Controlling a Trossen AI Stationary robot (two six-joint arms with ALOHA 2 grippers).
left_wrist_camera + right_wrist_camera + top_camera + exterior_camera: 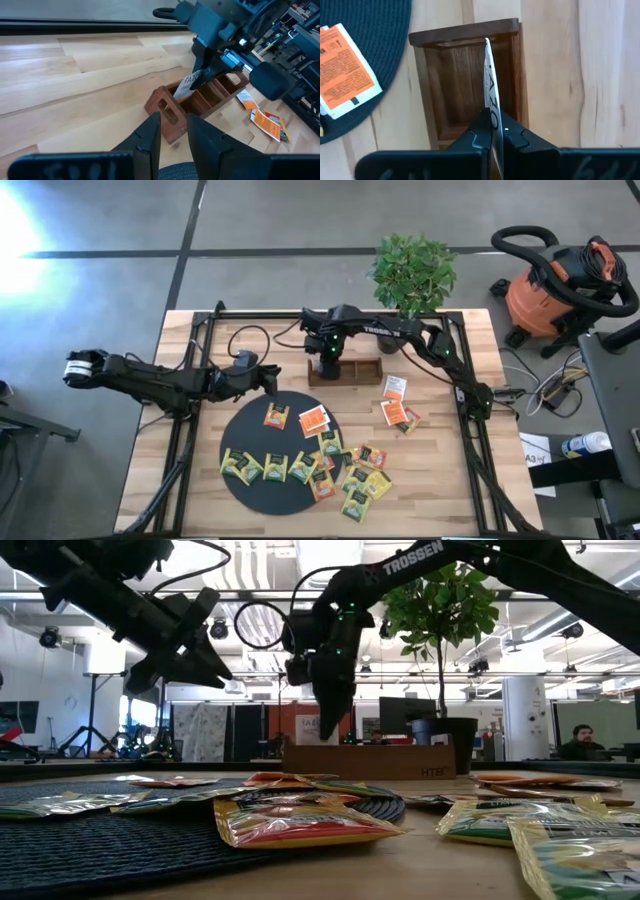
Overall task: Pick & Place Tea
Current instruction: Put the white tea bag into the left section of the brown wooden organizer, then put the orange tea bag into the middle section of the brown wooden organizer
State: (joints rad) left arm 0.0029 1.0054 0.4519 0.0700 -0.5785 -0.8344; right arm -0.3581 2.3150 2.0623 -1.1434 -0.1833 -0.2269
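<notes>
Pinching a white sachet (489, 75) edgewise, right tool (492, 134), over wooden box (465, 85)

The worktop (90, 75) is pale butcher-block wood, smooth, with a soft satin sheen and visible grain. Directly under the right pincer (492, 131) sits the compartment box (465, 85), darker reddish-brown wood with a smooth, lightly polished finish. Pinched edge-on between that pincer's matt black plastic fingers is a thin white paper tea sachet (489, 85), printed and flat. To one side of the pincer lies the round black mat (365, 30), ribbed and matt, seemingly woven cord. On it rests an orange sachet (345, 65) of matt paper. The foil-like sachets (300, 820) nearest the low camera look glossy and crinkled.
</notes>
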